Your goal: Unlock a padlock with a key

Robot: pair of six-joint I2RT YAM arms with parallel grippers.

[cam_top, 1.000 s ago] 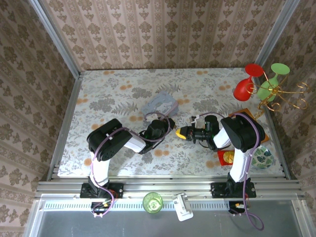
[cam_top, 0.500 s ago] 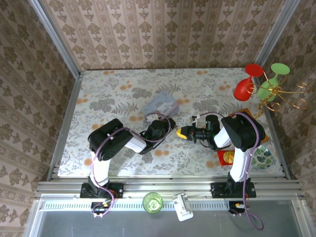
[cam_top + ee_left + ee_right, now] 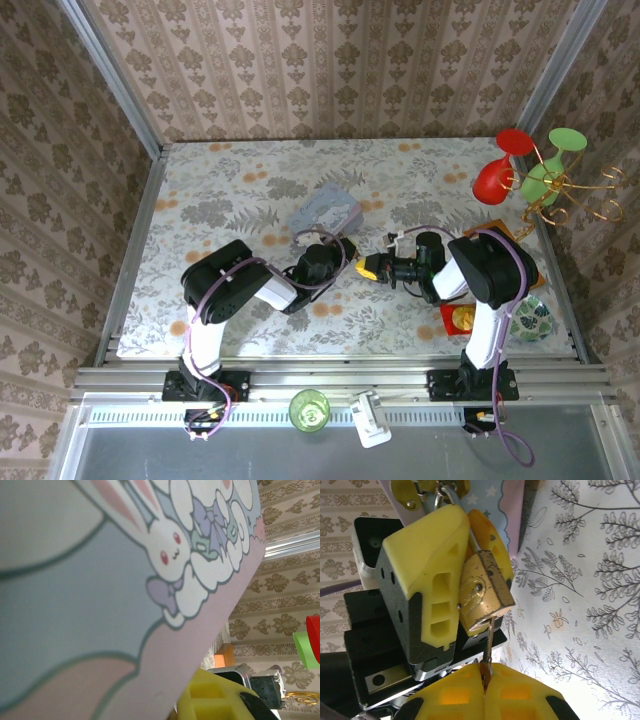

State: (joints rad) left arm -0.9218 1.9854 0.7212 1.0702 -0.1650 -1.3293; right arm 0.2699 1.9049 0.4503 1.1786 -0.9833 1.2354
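Nearest, in front of the arm bases, one green cup [image 3: 309,408] sits at the rail. Past it, two arms reach in over the flowered desk [image 3: 220,190] and meet near its middle. In the right wrist view the right claw [image 3: 484,679] is pressed fully together on one thin key [image 3: 489,639], whose shaft runs straight up from the fingertips into the bottom of the padlock [image 3: 482,592]. There is one padlock, a small brass block held off the desk between the two claws. Its keyhole end faces the right claw and its silvery shackle points away, toward the left arm, so its long axis lies in line with the key and roughly left to right across the desk. The left claw [image 3: 466,555] is nearly closed, its two yellow fingers [image 3: 427,575] clamping the padlock's body from either side. Just beyond the claws lies one pale blue tin [image 3: 325,212], its rabbit picture close up in the left wrist view. At the right edge lies one red packet [image 3: 458,318], and farther back stand two goblets, one red [image 3: 498,165] and one green [image 3: 550,162]
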